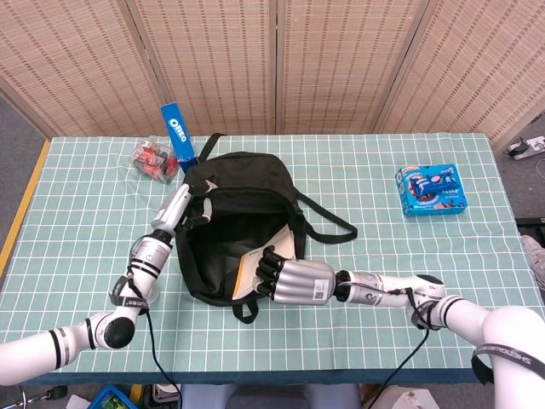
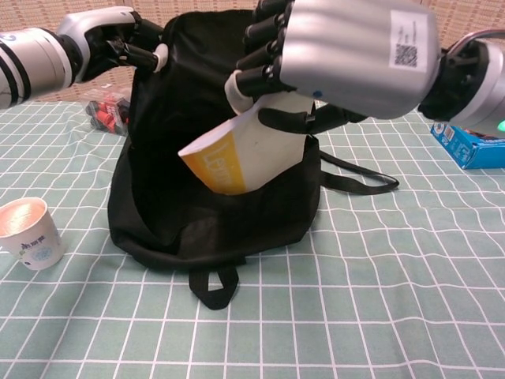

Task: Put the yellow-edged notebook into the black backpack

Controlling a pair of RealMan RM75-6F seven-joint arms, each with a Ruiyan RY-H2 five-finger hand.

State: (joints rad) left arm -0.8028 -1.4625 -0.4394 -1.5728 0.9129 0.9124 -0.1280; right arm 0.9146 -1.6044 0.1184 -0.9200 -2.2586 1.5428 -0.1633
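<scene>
Yellow-edged notebook (image 2: pixel 237 158) in right robot hand (image 2: pixel 331 55); partly inside black backpack (image 2: pixel 205 221)

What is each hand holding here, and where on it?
The right hand grips the yellow-edged notebook by its upper white end, lower end inside the black backpack. The left hand holds the backpack's top rim, keeping it open.

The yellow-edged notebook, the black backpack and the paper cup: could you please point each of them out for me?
yellow-edged notebook (image 2: pixel 229 162), chest view, on its yellow spine edge at the bag's opening.
black backpack (image 1: pixel 243 170), head view, on the top panel behind the opening.
paper cup (image 2: pixel 30 233), chest view, on its white side wall.
</scene>
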